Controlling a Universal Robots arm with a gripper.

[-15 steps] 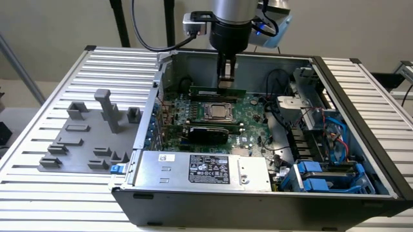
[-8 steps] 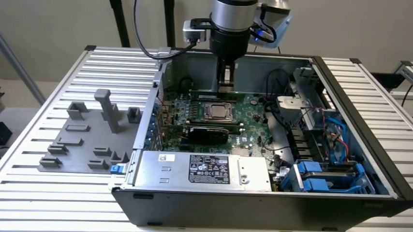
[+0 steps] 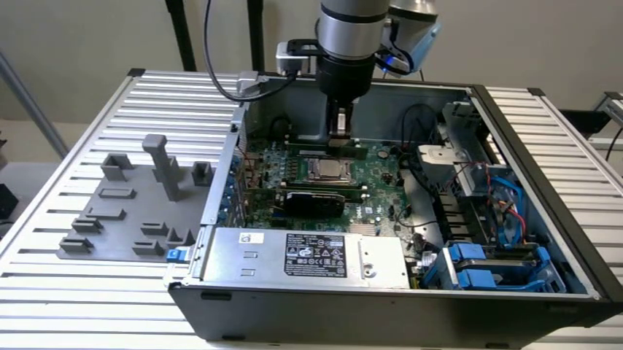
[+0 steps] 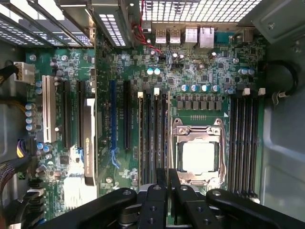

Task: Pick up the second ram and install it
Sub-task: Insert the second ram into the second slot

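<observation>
Exterior view shows the pincer (image 3: 338,137) clamped on the second ram (image 3: 309,146), low over the motherboard (image 3: 380,179).

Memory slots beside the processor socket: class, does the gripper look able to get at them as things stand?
Probably yes. The case is open, and the gripper, shut on the second ram, hangs right over the memory slots with no cable or card between.

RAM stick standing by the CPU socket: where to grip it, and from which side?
Take the RAM stick at mid-length of its top long edge, from straight above, pinching the two flat faces. It stands on edge, thin, with the CPU socket close beside it. The gripper holds it there.
</observation>
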